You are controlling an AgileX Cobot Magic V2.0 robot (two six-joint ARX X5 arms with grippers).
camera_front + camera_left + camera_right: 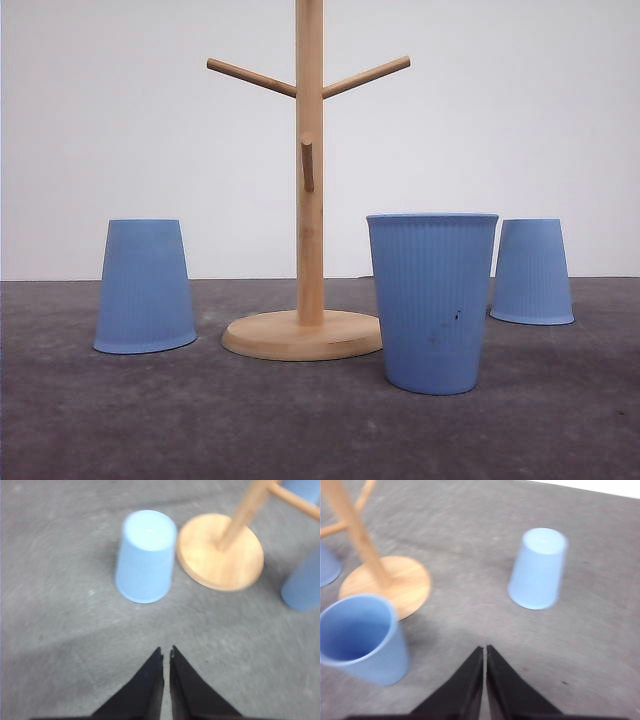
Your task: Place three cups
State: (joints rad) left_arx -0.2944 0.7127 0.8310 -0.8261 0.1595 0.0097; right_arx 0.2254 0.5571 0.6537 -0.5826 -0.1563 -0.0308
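— So where are the cups sitting right now?

— All three are on the dark grey table (300, 420), spread around a wooden mug tree with a round flat base (302, 335) and slanted pegs. The light-blue ribbed cup on the left (145, 287) is upside down: wide mouth flat on the table, narrow base pointing straight up, its long axis vertical. It stands just beside the wooden base, not touching it as far as I can see.

— And the one in front?

— The light-blue ribbed cup with small dark specks (432, 302) is the right way up, mouth open to the ceiling, axis vertical too. It sits nearest to us, to the right of the tree's base. From the front its edge overlaps the base, so I cannot tell whether they touch.

— The third?

— The light-blue ribbed cup at the far right (533, 271) is further back, inverted like the left one, base up, standing straight. It is apart from the specked cup.

— What are the arms doing?

— The left gripper (166, 655) hangs over bare table, its black fingers pressed together with only a thin slit between the tips, gripping nothing. The inverted left cup (145, 555) lies ahead of it. The right gripper (484, 651) is likewise clenched and empty, above the table between the upright cup (362, 637) and the inverted right one (538, 568).
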